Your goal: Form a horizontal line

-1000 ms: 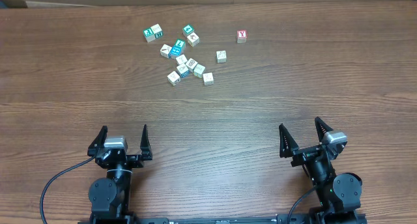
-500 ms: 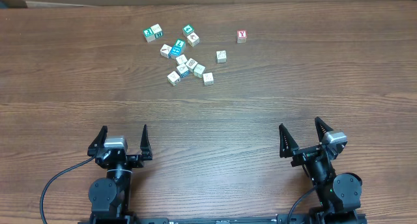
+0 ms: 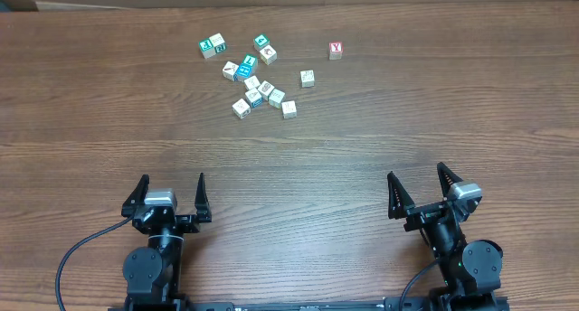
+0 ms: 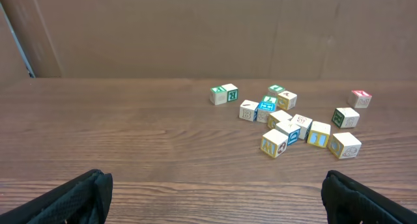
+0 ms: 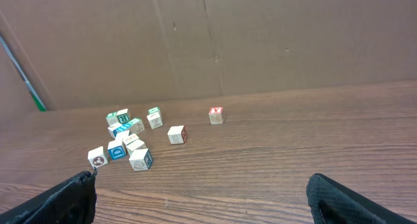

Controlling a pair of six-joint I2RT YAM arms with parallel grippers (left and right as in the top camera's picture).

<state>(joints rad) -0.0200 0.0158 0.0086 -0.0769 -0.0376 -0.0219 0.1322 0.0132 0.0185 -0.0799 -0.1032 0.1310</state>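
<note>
Several small pale wooden cubes [image 3: 252,83] lie in a loose scatter at the far middle of the table, not in a row; no horizontal line shows. Pale ones include cube [image 3: 241,108], cube [image 3: 289,109] and a lone cube [image 3: 308,78]. The left wrist view shows the cluster [image 4: 274,143] ahead to the right; in the right wrist view the cluster [image 5: 140,159] is ahead to the left. My left gripper [image 3: 172,179] [image 4: 212,198] and right gripper [image 3: 415,172] [image 5: 202,198] stand open near the front edge, far from the cubes, nothing between their fingers.
Teal- and blue-faced cubes [image 3: 242,71] sit mixed among the pale ones. A cube with a red "Y" [image 3: 336,50] [image 5: 215,114] lies apart at the right of the group. A cardboard wall [image 4: 195,28] stands behind the wooden table [image 3: 407,121].
</note>
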